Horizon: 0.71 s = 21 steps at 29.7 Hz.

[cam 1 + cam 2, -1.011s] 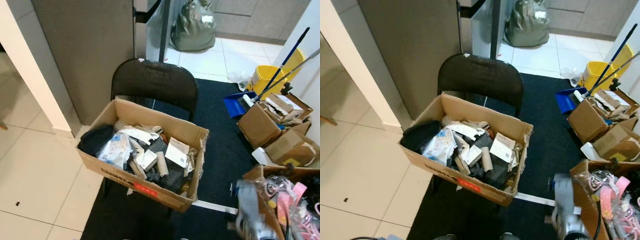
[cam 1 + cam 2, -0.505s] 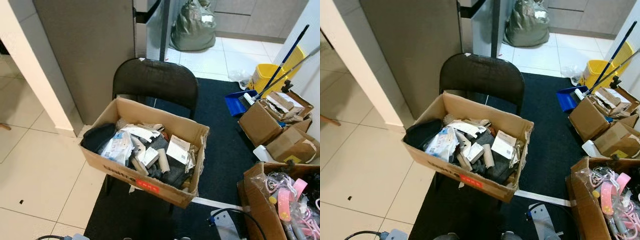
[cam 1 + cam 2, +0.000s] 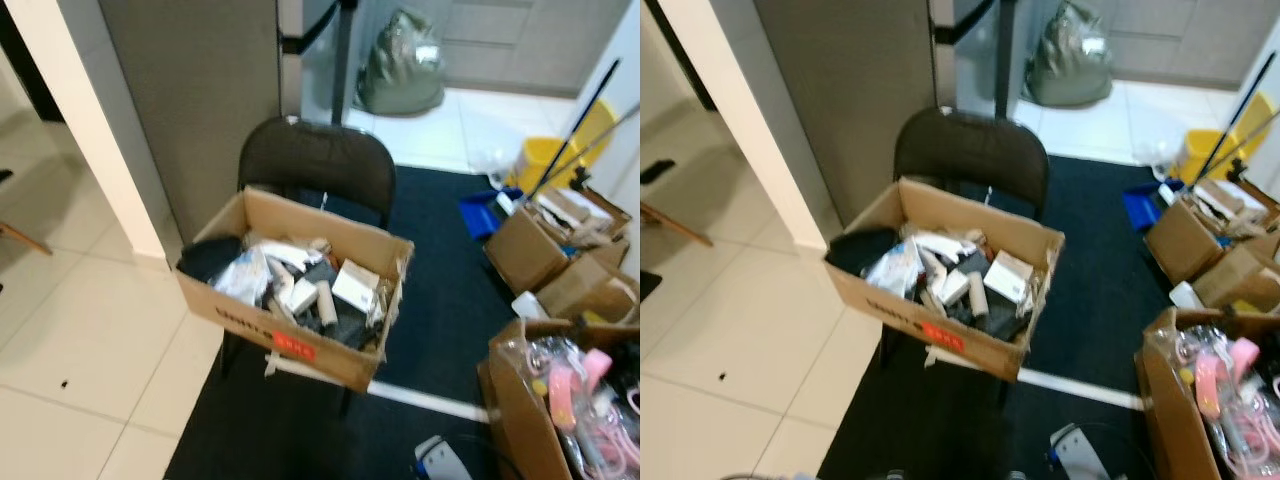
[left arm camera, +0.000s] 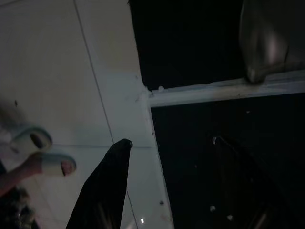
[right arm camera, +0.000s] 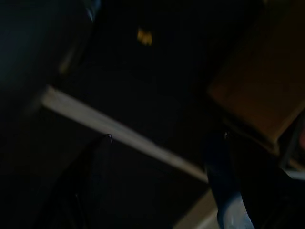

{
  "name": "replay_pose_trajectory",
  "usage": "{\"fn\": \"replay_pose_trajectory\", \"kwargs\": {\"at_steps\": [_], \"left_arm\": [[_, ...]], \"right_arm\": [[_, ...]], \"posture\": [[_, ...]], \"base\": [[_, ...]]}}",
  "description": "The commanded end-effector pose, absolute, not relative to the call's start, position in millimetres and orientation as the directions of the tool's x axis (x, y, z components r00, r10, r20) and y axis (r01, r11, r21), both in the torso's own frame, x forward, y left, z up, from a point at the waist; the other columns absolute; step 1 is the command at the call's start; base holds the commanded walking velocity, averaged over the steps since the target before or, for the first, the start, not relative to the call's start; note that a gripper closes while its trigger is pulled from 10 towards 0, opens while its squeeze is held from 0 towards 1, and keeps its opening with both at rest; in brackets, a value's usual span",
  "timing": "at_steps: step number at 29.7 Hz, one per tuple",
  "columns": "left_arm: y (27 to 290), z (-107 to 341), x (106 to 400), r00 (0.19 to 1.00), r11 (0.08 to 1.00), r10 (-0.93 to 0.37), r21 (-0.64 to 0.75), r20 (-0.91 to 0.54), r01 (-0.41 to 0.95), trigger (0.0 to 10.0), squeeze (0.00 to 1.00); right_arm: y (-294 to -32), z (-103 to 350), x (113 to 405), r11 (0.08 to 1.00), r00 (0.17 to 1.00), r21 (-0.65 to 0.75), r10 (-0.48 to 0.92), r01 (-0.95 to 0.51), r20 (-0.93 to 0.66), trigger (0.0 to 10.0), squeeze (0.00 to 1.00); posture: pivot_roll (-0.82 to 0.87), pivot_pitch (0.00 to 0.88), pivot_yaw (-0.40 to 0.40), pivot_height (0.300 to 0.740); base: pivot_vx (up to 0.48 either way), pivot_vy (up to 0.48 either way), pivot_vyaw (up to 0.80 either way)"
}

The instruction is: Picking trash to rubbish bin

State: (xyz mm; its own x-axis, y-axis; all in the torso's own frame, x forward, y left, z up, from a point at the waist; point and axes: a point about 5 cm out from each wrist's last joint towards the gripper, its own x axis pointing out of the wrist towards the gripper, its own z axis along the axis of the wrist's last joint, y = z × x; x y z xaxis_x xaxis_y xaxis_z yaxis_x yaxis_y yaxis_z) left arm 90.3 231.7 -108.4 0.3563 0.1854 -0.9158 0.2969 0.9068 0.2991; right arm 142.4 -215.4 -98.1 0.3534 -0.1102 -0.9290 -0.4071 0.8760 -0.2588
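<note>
A cardboard box [image 3: 296, 300] heaped with trash, among it a white carton [image 3: 355, 286], a cardboard tube [image 3: 324, 303] and a crumpled plastic wrapper [image 3: 243, 277], sits on the seat of a black folding chair [image 3: 316, 170] at the edge of a dark mat [image 3: 440, 300], and serves here as the bin. Both arms hang low over the floor. In the left wrist view the left gripper [image 4: 164, 188] has its two black fingers well apart with nothing between them, over the seam where pale tiled floor [image 4: 71, 71] meets the mat. In the dark right wrist view the right gripper [image 5: 162, 186] is likewise spread and empty, above the mat and a white strip [image 5: 119, 136]. No loose piece is in either grip, so the step in hand appears to be finding the next piece and closing on it. Open boxes of clutter [image 3: 560, 235] stand near on the right, a yellow mop bucket [image 3: 545, 160] and blue dustpan [image 3: 482, 212] beyond them, a full grey bin bag [image 3: 400, 70] farther back. The head views are soft with blur, so the robot would do well to steady itself first, pick one clearly separate item, and lower the nearer arm straight onto it, fingers either side, clear of box flaps.
</note>
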Motion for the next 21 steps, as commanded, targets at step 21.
{"fn": "replay_pose_trajectory", "kwargs": {"at_steps": [21], "left_arm": [[233.9, -109.3, 84.7, 0.334, 0.901, 0.183, 0.294, -0.925, 0.32, 10.0, 0.0]], "right_arm": [[-214.8, -102.5, 129.5, 0.832, 0.319, -0.244, -0.085, -0.498, -0.944, 10.0, 0.0]], "posture": [[0.06, 0.101, -0.033, 0.74]], "base": [[-0.329, 0.0, 0.0]]}}
